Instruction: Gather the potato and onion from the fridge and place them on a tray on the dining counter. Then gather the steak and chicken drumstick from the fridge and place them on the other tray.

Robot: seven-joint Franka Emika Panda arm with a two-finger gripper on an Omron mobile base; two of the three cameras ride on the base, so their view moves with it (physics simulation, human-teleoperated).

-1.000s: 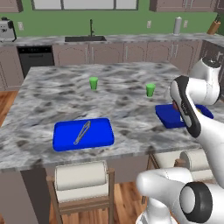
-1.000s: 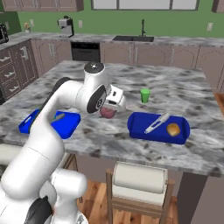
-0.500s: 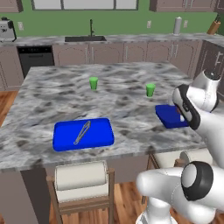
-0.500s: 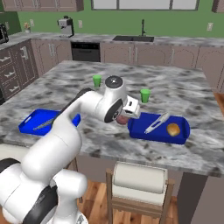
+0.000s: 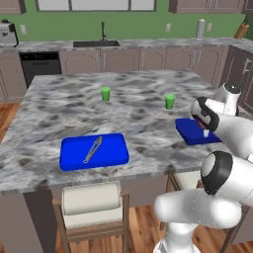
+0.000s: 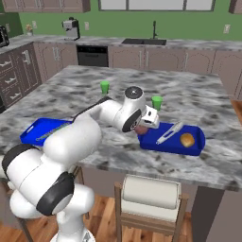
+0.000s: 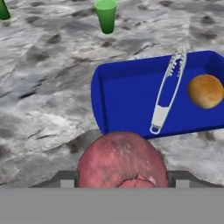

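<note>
My gripper (image 7: 122,178) is shut on a round reddish onion (image 7: 122,158), held just above the marbled dining counter (image 5: 138,84) at the near left edge of a blue tray (image 7: 127,92). That tray carries silver tongs (image 7: 168,89) and an orange-brown potato (image 7: 205,91). From the right base view the gripper (image 6: 142,128) and onion (image 6: 140,129) sit at the tray's (image 6: 156,142) left end, with the potato (image 6: 188,140) at its right. A second blue tray (image 5: 111,150) with tongs (image 5: 93,149) lies further along the counter.
Two green cups (image 5: 105,94) (image 5: 170,101) stand on the island beyond the trays; one cup (image 7: 106,15) is just past the tray in the hand view. Chairs (image 5: 93,200) (image 6: 151,194) are tucked under the counter's near edge. Wall counters with a sink (image 5: 96,43) run behind.
The arm has swung across the counter with the onion in its grip, from the space between the two trays to the edge of the tray holding the potato.
</note>
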